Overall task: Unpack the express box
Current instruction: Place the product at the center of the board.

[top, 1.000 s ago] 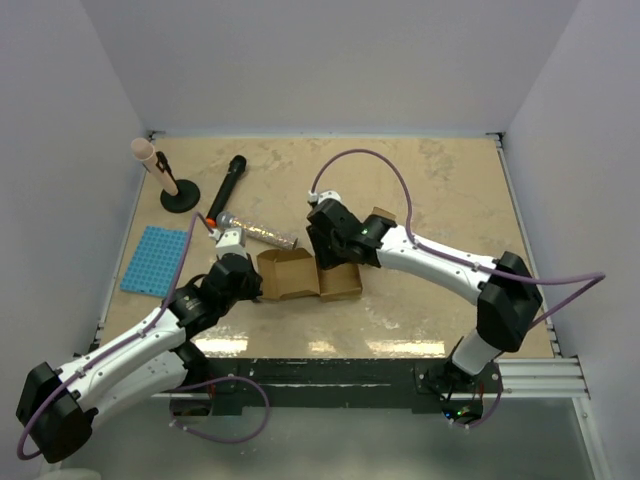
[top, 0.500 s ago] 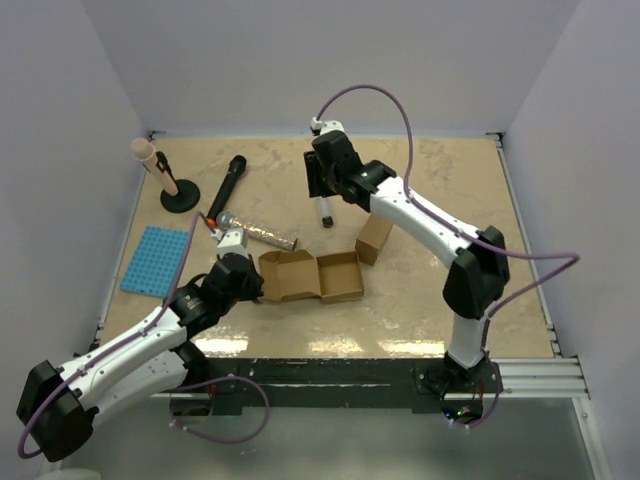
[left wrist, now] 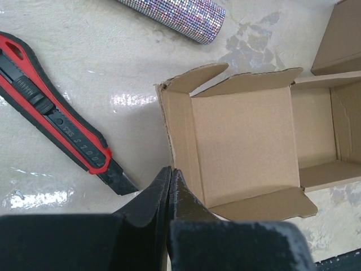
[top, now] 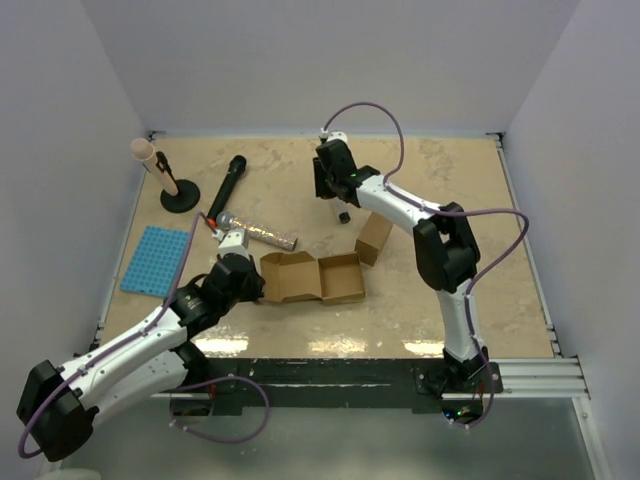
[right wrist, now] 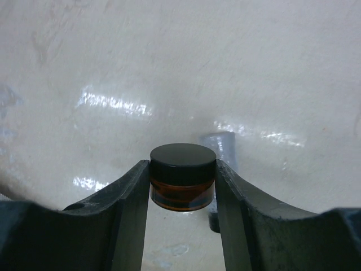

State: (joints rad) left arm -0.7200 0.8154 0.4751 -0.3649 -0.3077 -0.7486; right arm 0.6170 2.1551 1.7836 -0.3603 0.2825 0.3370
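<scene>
The express box [top: 310, 277] is a brown cardboard carton lying open at the table's middle. Its inside [left wrist: 242, 147] shows bare cardboard in the left wrist view. My left gripper [left wrist: 171, 172] is shut on the edge of the box's left wall [top: 252, 284]. My right gripper [right wrist: 183, 166] is shut on a small amber jar [right wrist: 183, 189] with a black lid, held just above the table. From above the jar [top: 343, 216] is beyond the box, toward the far middle.
A small cardboard piece [top: 374, 238] stands at the box's right. A red and black box cutter [left wrist: 56, 130] and a glitter tube [top: 262, 235] lie left of the box. Further left are a black microphone [top: 227, 183], a blue mat [top: 157, 260] and a stand [top: 178, 198].
My right arm has swung from over the box to the far middle of the table, carrying the jar. The left arm and the box have stayed put.
</scene>
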